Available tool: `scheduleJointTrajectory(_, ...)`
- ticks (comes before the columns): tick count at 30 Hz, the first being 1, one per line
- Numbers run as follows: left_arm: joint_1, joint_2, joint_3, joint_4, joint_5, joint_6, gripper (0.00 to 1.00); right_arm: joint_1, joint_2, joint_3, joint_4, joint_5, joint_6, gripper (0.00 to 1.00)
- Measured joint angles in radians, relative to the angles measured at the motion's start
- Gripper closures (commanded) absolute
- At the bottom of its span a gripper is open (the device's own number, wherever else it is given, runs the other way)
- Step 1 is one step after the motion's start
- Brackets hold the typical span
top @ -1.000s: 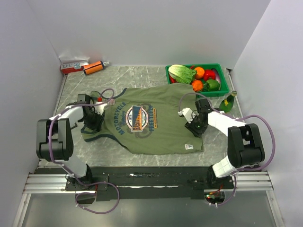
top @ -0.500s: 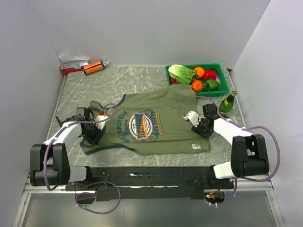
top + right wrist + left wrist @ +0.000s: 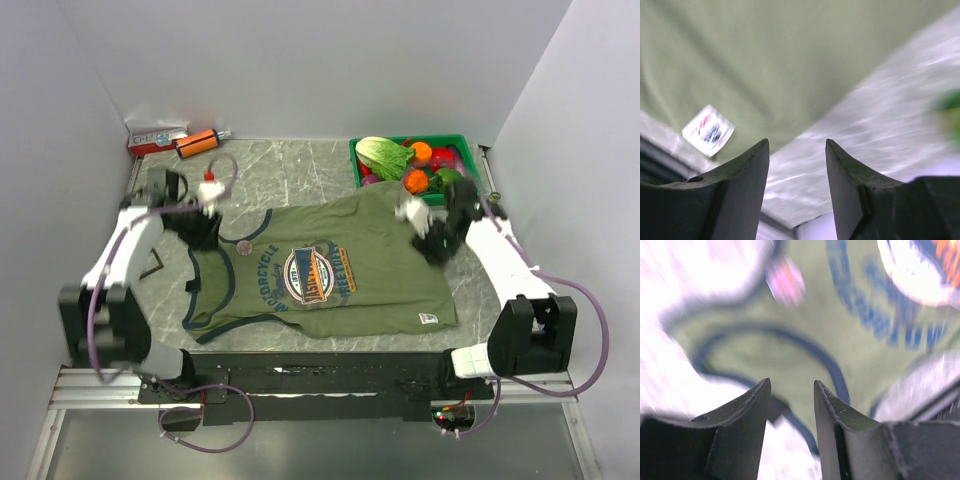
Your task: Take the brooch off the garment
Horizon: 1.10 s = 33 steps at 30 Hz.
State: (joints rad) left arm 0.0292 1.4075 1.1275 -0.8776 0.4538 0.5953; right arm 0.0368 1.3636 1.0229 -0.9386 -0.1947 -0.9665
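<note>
Grey marbled worktop (image 3: 300, 170) enclosed by plain pale walls (image 3: 300, 70) on three sides. Beyond the far-left corner of the garment (image 3: 378, 240), against the back wall: a red-and-white box (image 3: 157, 138) and an orange tube (image 3: 197, 143). Left pincer (image 3: 200, 225) at the garment's far-left edge, jaws apart, nothing between them. The brooch (image 3: 243, 247), a small pale disc, on the garment just beside its navy collar. Garment spread flat, chest print uppermost, white hem label (image 3: 428, 319) at its near-right corner. Right pincer (image 3: 437, 243) at the garment's right edge, jaws apart and empty. Green basket (image 3: 445, 138) of vegetables beyond the garment's far-right corner.
</note>
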Motion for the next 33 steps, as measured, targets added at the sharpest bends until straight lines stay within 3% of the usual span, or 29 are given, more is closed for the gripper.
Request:
scheduleJointTrajectory(5, -0.001, 0.294, 0.267, 0.068, 0.085, -0.122, 0.60, 0.081, 0.075, 0.314, 0.000, -0.156, 0.101, 0.43)
scheduleJointTrajectory(10, -0.005, 0.486, 0.378, 0.060, 0.106, -0.231, 0.58, 0.168, 0.166, 0.354, 0.044, -0.289, 0.273, 0.43)
scheduleJointTrajectory(18, -0.020, 0.496, 0.318, 0.132, 0.098, -0.460, 0.61, 0.251, 0.252, 0.362, 0.174, -0.229, 0.608, 0.41)
scheduleJointTrajectory(25, -0.020, 0.518, 0.309, 0.182, 0.068, -0.589, 0.64, 0.251, 0.358, 0.552, 0.147, -0.227, 0.666, 0.41)
scheduleJointTrajectory(33, -0.055, 0.587, 0.303, 0.178, 0.077, -0.611, 0.65, 0.251, 0.368, 0.553, 0.158, -0.245, 0.693, 0.41)
